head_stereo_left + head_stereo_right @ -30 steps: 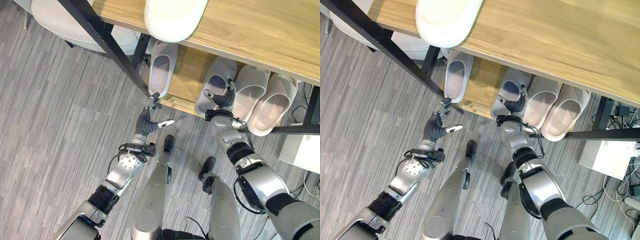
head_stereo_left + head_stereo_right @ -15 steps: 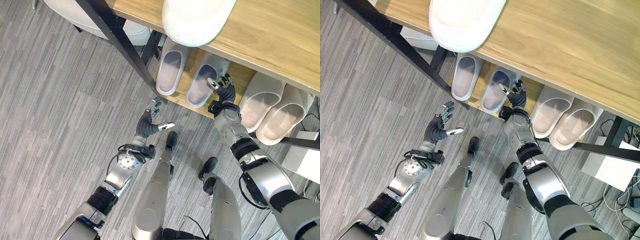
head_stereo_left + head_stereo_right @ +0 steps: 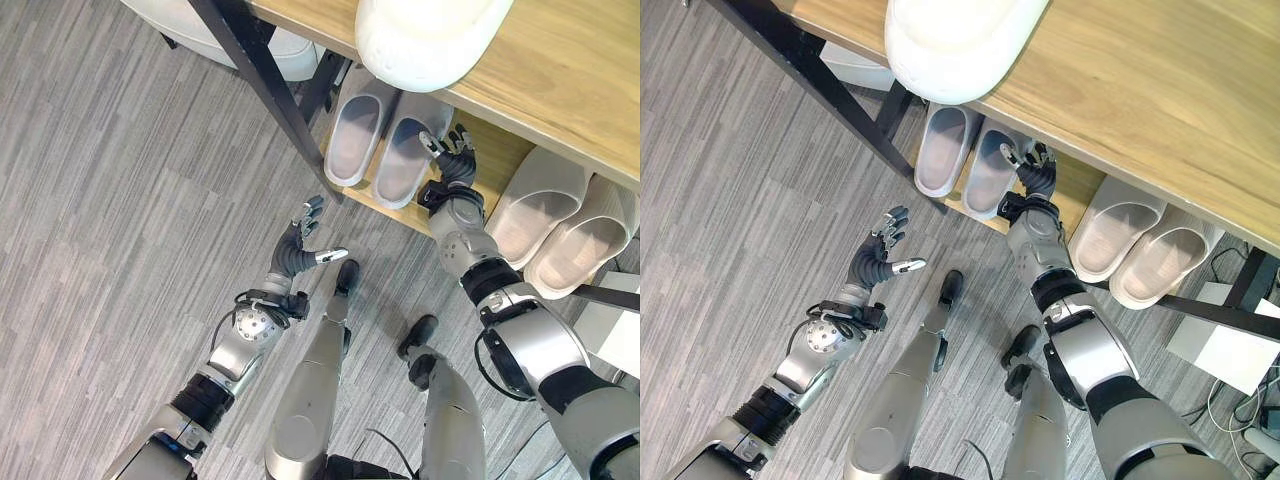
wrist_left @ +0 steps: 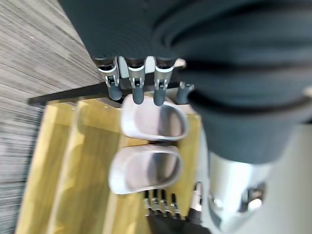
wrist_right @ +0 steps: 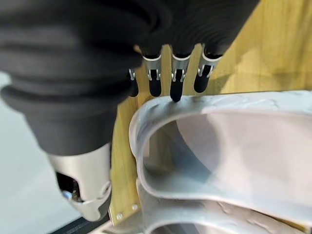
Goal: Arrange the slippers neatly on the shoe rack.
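Two smooth, rounded grey slippers (image 3: 380,150), seemingly foam

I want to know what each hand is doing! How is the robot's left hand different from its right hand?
The left hand hangs over the grey floor, away from the shoe rack; the right hand reaches onto the rack's lower shelf. The left hand touches nothing, while the right hand's fingers rest against the edge of a grey slipper. Both hands are open, fingers fairly straight.
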Robot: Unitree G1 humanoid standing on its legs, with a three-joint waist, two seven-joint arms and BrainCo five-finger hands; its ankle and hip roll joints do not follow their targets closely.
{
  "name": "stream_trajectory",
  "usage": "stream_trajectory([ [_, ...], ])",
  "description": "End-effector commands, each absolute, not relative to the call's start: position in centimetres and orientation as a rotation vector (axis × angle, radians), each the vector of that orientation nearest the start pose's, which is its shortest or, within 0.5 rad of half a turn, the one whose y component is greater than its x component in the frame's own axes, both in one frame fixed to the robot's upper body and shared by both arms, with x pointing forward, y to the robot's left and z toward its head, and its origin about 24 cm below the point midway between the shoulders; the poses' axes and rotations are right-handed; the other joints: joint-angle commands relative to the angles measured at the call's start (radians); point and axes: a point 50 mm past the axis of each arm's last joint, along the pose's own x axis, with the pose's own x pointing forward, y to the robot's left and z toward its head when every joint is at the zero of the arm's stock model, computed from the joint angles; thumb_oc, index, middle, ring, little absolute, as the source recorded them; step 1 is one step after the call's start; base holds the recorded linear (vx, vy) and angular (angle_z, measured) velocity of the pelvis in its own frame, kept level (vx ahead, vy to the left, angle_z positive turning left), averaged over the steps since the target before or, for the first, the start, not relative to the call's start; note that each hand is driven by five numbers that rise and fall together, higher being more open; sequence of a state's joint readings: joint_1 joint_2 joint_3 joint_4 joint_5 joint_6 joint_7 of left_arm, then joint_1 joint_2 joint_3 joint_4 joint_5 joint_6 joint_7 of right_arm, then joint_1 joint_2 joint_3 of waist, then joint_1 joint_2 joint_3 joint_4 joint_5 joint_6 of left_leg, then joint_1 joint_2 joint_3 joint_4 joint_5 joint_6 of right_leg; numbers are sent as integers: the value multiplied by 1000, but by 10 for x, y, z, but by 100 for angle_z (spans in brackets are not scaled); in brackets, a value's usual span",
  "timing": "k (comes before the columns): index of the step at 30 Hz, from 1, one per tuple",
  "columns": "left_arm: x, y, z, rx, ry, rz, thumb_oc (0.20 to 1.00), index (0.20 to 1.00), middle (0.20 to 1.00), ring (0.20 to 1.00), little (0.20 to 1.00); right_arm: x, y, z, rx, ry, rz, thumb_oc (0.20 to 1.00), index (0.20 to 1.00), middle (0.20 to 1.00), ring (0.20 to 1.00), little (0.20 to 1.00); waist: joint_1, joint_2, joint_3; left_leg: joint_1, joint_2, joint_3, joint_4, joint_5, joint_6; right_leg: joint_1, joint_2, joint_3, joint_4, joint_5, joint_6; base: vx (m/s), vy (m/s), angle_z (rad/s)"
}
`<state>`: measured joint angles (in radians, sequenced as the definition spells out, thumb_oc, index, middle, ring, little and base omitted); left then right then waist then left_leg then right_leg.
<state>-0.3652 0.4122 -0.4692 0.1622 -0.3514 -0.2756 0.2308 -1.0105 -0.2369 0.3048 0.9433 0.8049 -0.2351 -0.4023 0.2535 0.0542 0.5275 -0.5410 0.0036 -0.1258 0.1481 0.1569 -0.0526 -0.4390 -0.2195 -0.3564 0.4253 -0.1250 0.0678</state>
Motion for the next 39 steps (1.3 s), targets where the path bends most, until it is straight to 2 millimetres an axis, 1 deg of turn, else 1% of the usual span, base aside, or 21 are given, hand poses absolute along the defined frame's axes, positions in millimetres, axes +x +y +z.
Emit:
stream_trajectory([
  [1,294,111,107,41,-346,-299,1000,1000,1000,1000,1000,401,-140,145,313,-106,-208,1000,1000,1000,1000,1000,14,-3,-14,60,21,43,35,-163,-37,85,-28,60,-61,-33,63,-31,-9,-4],
  [2,294,113,104,39,-332,-294,1000,1000,1000,1000,1000,398,-138,137,304,-87,-201,1000,1000,1000,1000,1000,9,-7,-16,74,25,45,28,-162,-38,98,-25,62,-73,-28,62,-120,14,-5],
  [3,294,115,101,31,-318,-288,1000,1000,1000,1000,1000,393,-139,127,290,-68,-198,1000,1000,1000,1000,1000,5,-9,-20,82,29,48,15,-130,-33,108,-20,57,-97,6,56,-19,-21,-8],
  [5,293,117,97,27,-297,-280,1000,1000,1000,1000,1000,390,-139,118,257,-44,-194,1000,1000,1000,1000,1000,0,-16,-31,114,33,48,3,-155,-38,137,-15,64,-110,-14,61,21,-17,-14],
  [6,290,128,85,23,-242,-249,1000,1000,1000,1000,1000,379,-145,96,88,-6,-176,1000,1000,1000,1000,1000,-18,-25,-61,162,44,62,-34,-118,-35,191,-4,61,-171,35,56,-29,10,-20],
  [10,284,141,66,-19,-160,-187,1000,1000,1000,1000,1000,353,-147,59,-78,53,-126,1000,1000,1000,1000,1000,-52,-44,-131,258,61,87,-103,-98,-41,284,14,59,-265,68,63,80,-13,-22],
  [11,280,145,52,-21,-101,-162,1000,1000,1000,1000,1000,337,-141,46,-109,50,-69,1000,1000,1000,1000,1000,-75,-53,-174,308,65,101,-140,-85,-44,328,24,62,-308,84,68,102,-13,-10],
  [12,280,144,52,-22,-101,-162,1000,1000,1000,1000,1000,337,-141,46,-109,51,-69,1000,1000,1000,1000,1000,-75,-52,-177,305,65,100,-142,-81,-43,327,25,60,-313,89,68,162,0,-15],
  [13,275,149,37,3,-40,-161,1000,1000,1000,1000,1000,321,-143,39,-152,29,2,1000,1000,1000,1000,1000,-101,-57,-220,349,69,118,-180,-69,-50,363,33,61,-352,101,73,124,-9,-32],
  [15,268,155,24,63,13,-169,1000,1000,1000,1000,1000,304,-151,31,-169,28,46,1000,1000,1000,1000,1000,-129,-61,-262,396,73,134,-216,-59,-55,399,41,62,-390,112,79,125,-9,-20],
  [17,264,159,17,90,41,-177,1000,1000,1000,1000,1000,294,-155,26,-166,39,65,1000,1000,1000,1000,1000,-141,-62,-279,415,74,145,-228,-59,-58,418,44,63,-409,120,82,54,-1,-28],
  [19,251,169,-5,149,143,-187,1000,1000,1000,1000,1000,258,-166,0,-168,136,117,1000,1000,1000,1000,1000,-191,-58,-337,468,73,177,-235,-76,-59,464,48,79,-452,131,86,104,17,-27],
  [21,248,169,-10,154,162,-191,1000,1000,1000,1000,1000,251,-168,-7,-167,166,119,1000,1000,1000,1000,1000,-200,-57,-349,480,73,185,-235,-81,-59,473,49,84,-460,134,87,57,8,-32],
  [22,244,170,-16,163,193,-212,1000,1000,1000,1000,1000,236,-172,-20,-186,226,140,1000,1000,1000,1000,1000,-218,-57,-367,503,75,199,-235,-91,-56,486,50,100,-466,134,87,56,2,-36],
  [26,238,161,-28,231,253,-330,1000,1000,1000,1000,1000,212,-176,-48,-189,358,160,1000,1000,1000,1000,1000,-259,-54,-387,542,81,231,-235,-110,-50,503,52,134,-480,140,90,46,-3,-31],
  [27,236,154,-30,287,266,-409,1000,1000,1000,1000,1000,203,-178,-58,-194,411,168,1000,1000,1000,1000,1000,-283,-51,-393,555,83,249,-235,-117,-46,503,53,154,-483,143,90,35,-4,-37],
  [30,237,142,-23,422,222,-542,1000,1000,1000,1000,1000,196,-180,-66,-205,459,183,1000,1000,1000,1000,1000,-311,-44,-397,569,88,270,-235,-127,-43,498,54,176,-485,146,91,16,-1,-39],
  [33,240,118,-5,529,106,-713,1000,1000,1000,1000,1000,193,-182,-69,-216,478,192,1000,1000,1000,1000,1000,-331,-38,-401,578,90,283,-235,-136,-43,496,56,193,-490,150,94,8,-4,-24],
  [37,244,71,57,485,-191,-957,1000,1000,1000,1000,1000,193,-184,-66,-227,465,213,1000,1000,1000,1000,1000,-349,-30,-402,583,90,291,-235,-143,-43,499,53,200,-494,154,99,5,-11,-11],
  [38,242,61,76,415,-255,-1009,1000,1000,1000,1000,1000,193,-184,-66,-232,466,217,1000,1000,1000,1000,1000,-352,-30,-403,585,90,293,-235,-144,-44,501,53,200,-495,155,101,7,-20,-5],
  [39,239,46,107,219,-344,-1074,1000,1000,1000,1000,1000,193,-182,-65,-238,457,228,1000,1000,1000,1000,1000,-356,-28,-406,586,89,295,-235,-145,-44,504,52,202,-497,156,102,6,-22,-5],
])
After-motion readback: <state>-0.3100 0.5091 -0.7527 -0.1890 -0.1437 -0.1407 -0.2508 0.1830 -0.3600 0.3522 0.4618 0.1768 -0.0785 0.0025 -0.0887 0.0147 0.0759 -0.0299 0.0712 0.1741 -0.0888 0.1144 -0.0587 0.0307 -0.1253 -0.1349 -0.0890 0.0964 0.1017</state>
